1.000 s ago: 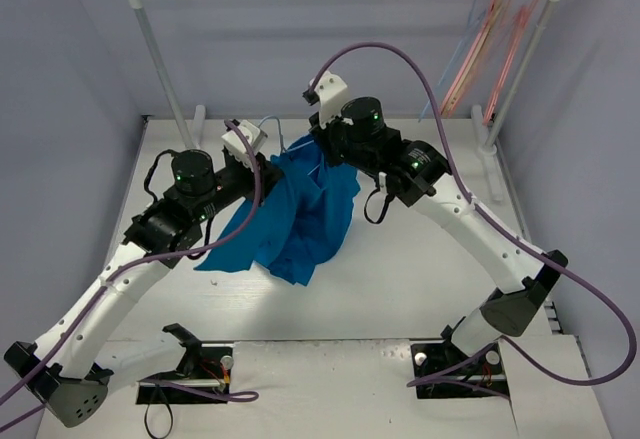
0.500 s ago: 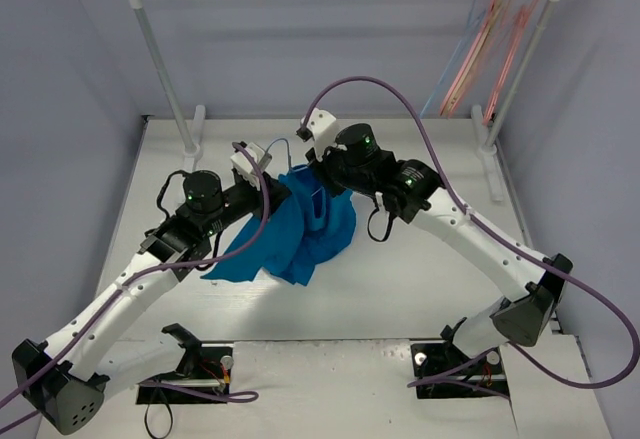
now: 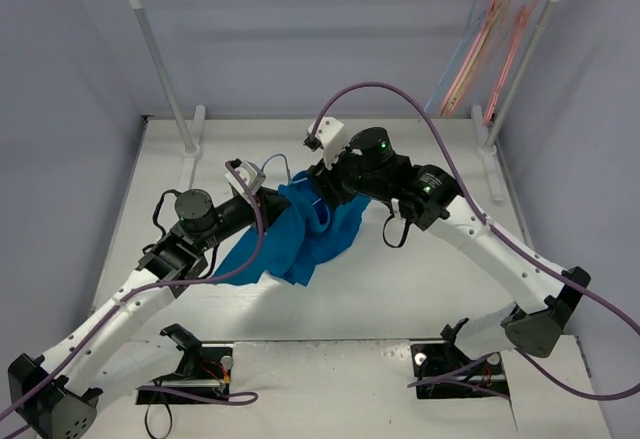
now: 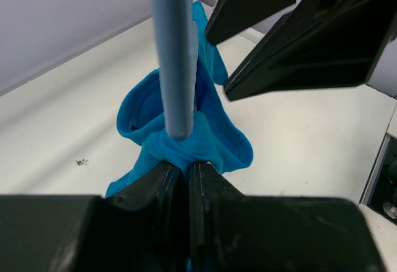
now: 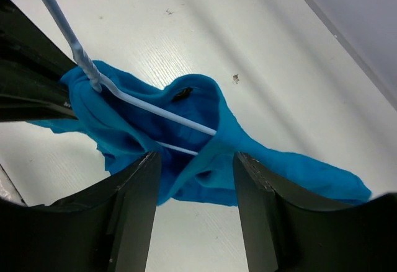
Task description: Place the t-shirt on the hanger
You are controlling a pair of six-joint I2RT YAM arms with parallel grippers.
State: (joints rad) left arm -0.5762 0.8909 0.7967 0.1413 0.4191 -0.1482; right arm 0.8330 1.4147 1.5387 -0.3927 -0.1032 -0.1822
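Fabric held up well above mid-tabletop (image 3: 430, 279): from above, the t-shirt (image 3: 300, 234) hangs crumpled between both arms, left gripper (image 3: 262, 195) at its left edge, right gripper (image 3: 322, 181) just over its top, both equally near. Left wrist view: left fingers (image 4: 158, 188) pinched all but closed on a knot of blue cloth; the hanger (image 4: 172, 55) wire runs straight away from the pinch; whether the wire itself is clamped cannot be told. Right wrist view: right fingers (image 5: 133, 204) spread wide, holding nothing; the collar opening lies dead ahead between them, a hanger arm threaded into it, slanting in from upper left; the next move probably means drawing cloth along that arm.
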